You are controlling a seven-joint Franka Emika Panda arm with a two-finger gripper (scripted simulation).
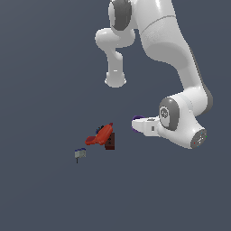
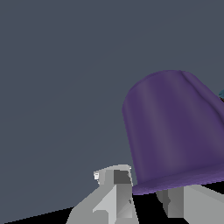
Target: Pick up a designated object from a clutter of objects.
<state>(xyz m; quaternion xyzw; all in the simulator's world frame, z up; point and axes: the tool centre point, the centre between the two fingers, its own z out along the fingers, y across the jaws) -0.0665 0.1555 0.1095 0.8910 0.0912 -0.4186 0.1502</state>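
Note:
The purple cup (image 2: 175, 131) fills much of the wrist view's right half, seen side-on, its rimmed end at the bottom and lying at the two grey fingers (image 2: 116, 183). My gripper (image 2: 144, 192) looks shut on the cup's rim. In the exterior view the gripper (image 1: 138, 124) points toward the exterior view's left, and only slivers of the cup (image 1: 136, 118) show around its fingertips. It is to the right of the remaining clutter: a red drill-like tool (image 1: 103, 134) leaning on a dark brown block (image 1: 110, 141), and a small grey box with a blue top (image 1: 80, 153).
The arm's white links (image 1: 180, 67) rise behind and right of the gripper. The floor (image 1: 45, 67) is plain dark grey. A small teal speck (image 2: 222, 94) shows at the wrist view's edge beside the cup.

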